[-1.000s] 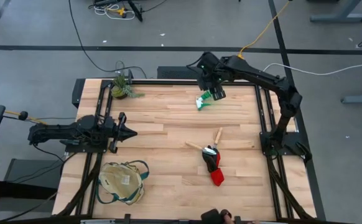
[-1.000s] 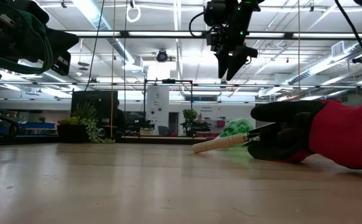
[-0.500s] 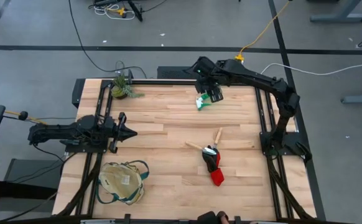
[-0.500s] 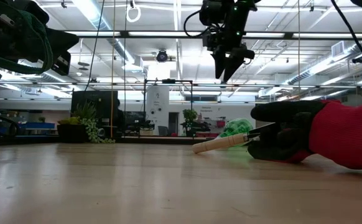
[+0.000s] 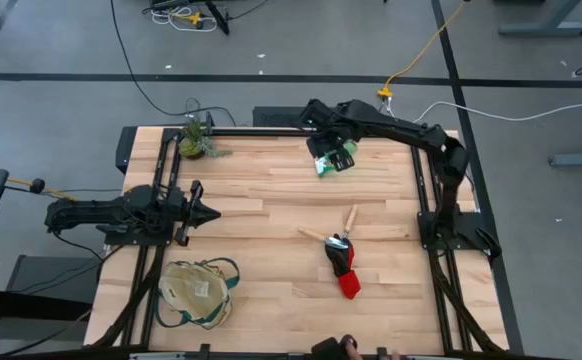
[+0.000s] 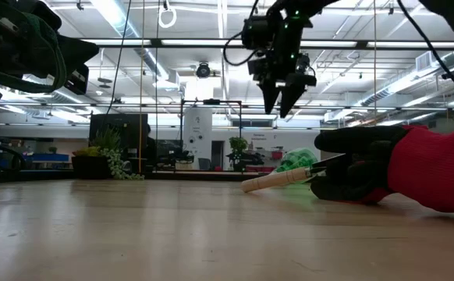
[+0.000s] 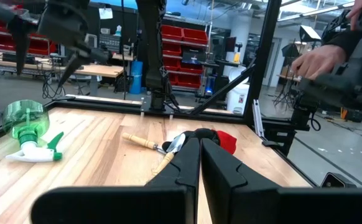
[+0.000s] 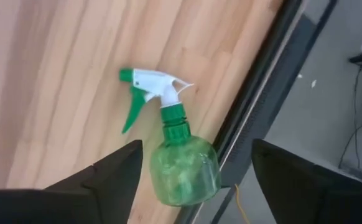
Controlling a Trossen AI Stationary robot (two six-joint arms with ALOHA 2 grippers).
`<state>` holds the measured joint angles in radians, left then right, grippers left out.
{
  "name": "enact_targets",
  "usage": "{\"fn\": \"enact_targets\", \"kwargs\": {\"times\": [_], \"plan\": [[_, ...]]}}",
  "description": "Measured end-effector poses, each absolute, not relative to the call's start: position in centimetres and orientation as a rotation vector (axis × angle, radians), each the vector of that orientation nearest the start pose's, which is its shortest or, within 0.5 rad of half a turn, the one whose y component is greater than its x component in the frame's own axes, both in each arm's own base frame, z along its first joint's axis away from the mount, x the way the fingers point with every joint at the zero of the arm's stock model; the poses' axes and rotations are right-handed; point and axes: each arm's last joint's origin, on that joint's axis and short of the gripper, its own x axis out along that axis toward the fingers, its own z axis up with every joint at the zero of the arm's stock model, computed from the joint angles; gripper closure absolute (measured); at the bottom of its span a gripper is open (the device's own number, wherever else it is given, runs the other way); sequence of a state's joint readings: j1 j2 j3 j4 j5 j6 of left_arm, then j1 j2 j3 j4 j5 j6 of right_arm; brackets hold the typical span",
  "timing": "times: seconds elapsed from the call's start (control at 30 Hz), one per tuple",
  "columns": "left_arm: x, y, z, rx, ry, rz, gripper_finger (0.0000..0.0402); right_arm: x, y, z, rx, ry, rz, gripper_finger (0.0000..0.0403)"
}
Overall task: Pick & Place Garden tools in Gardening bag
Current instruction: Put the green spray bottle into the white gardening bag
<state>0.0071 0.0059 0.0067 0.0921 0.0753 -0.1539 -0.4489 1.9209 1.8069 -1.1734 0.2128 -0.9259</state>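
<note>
Right tool [image 5: 337,152] above spray bottle [image 8: 171,149]

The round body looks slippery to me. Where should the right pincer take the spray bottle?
Probably at the neck, where the spray bottle narrows below its white head. It lies flat on the table, so come from straight above, fingers straddling the neck. The right pincer is open over it.

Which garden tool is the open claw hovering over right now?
The green spray bottle, lying on its side under the right gripper; the wooden-handled tools and glove bundle lie mid-table.
</note>
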Motion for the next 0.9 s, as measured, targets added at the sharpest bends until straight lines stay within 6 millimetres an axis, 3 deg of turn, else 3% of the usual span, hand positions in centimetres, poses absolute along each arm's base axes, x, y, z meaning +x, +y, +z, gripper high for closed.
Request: {"fn": "enact_targets", "kwargs": {"times": [0.47, 0.9], "plan": [[9.7, -0.1, 17.4, -0.15, -0.087, -0.075, 0.0381, 35.2, -22.5, 23.0, -0.58, 1.566, 0.133, 0.012], [9.7, -0.1, 17.4, -0.15, -0.087, -0.075, 0.0381, 35.7, -23.2, 20.6, -0.511, 1.564, 0.2, 0.0121]]}}
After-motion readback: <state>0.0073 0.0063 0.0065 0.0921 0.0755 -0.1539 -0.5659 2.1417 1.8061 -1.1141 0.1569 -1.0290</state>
